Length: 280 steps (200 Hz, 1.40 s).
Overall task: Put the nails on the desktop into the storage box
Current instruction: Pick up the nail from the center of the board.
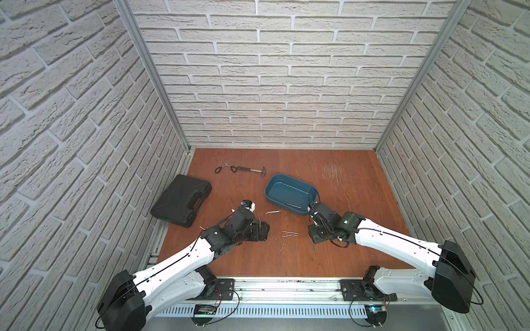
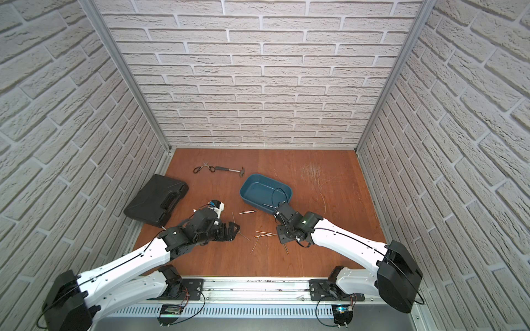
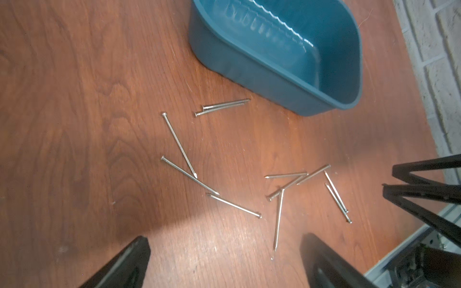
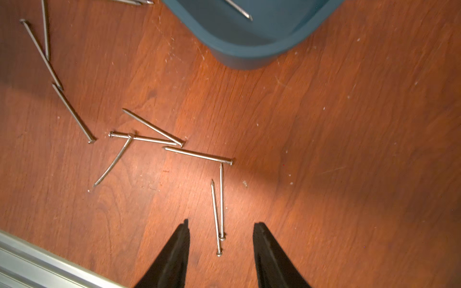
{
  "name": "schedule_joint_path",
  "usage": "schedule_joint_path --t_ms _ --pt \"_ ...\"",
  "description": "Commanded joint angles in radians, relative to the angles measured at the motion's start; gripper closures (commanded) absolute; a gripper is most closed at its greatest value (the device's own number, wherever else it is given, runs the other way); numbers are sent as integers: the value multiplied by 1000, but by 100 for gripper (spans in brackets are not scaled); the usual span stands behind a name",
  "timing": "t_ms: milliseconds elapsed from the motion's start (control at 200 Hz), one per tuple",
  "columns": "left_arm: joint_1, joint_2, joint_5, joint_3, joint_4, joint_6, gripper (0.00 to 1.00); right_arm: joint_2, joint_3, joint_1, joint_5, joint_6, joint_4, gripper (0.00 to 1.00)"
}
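Observation:
Several silver nails (image 1: 289, 236) lie scattered on the reddish-brown desktop (image 1: 360, 208) between my two arms; both top views show them (image 2: 263, 235). The teal storage box (image 1: 286, 192) stands just behind them, and one nail (image 4: 240, 10) lies inside it. My right gripper (image 4: 220, 224) is open low over the board. Two parallel nails (image 4: 217, 217) lie between its fingertips, touching neither. My left gripper (image 3: 224, 244) is wide open and holds nothing; it hovers beside the scatter. Two more nails (image 3: 222, 107) lie close to the box's near wall.
A black tool case (image 1: 182, 200) lies at the left wall. Scissors (image 1: 225, 168) and a hammer (image 1: 252, 169) lie at the back left. Brick-pattern walls close in three sides. An aluminium rail (image 1: 286, 286) runs along the front edge.

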Motion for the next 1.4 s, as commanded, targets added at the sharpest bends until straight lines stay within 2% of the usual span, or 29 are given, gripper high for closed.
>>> schedule_joint_path --t_ms 0,245,330,470,665,905,1395 --pt "-47 46 -36 34 49 20 1 -36 -37 43 30 91 33 54" --pt "-150 138 -83 55 109 30 2 -74 -118 102 42 176 19 56" --pt "-173 155 -96 55 133 27 2 -69 -139 120 41 195 22 59" --pt "-178 167 -96 52 153 24 2 -39 -159 151 39 216 39 66" --pt "-178 160 -98 45 152 22 2 15 -162 178 42 228 66 71" --pt "-179 138 -101 29 144 11 2 75 -152 181 54 233 84 73" --pt "-179 123 -106 18 140 2 2 104 -174 181 68 249 106 78"
